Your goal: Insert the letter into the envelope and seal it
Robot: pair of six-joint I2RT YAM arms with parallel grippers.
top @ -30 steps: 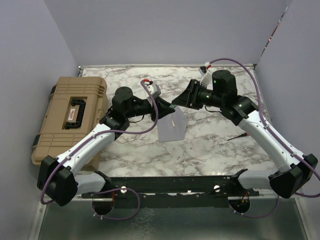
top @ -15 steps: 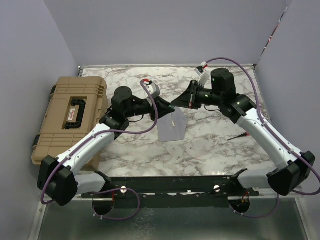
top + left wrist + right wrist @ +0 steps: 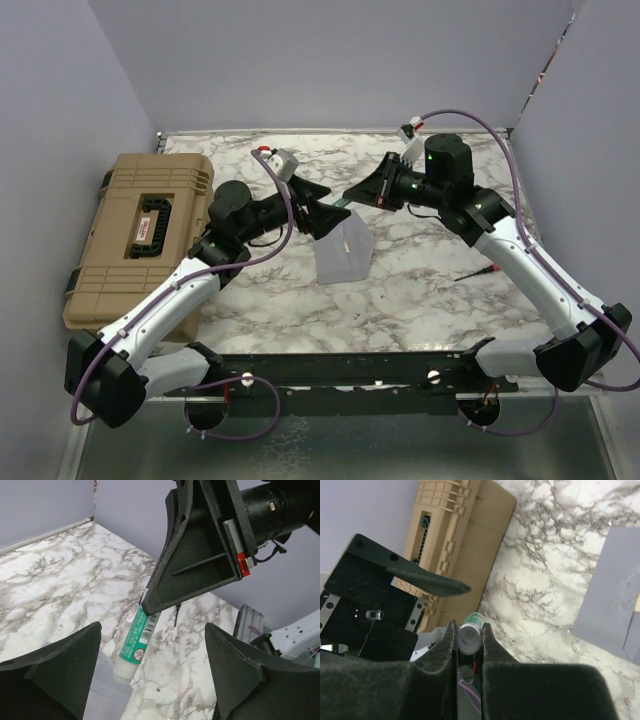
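One grey envelope (image 3: 342,258), one glue stick (image 3: 135,642) (green-labelled), one tan hard case (image 3: 115,250).

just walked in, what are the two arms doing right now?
The right gripper is shut on a green glue stick, holding it tilted over the marble table, white end down. The left gripper is open, with a finger either side of the stick's lower end, not touching it. The grey envelope lies flat just below. A peach sliver at its edge may be the letter. Nothing is glued yet.
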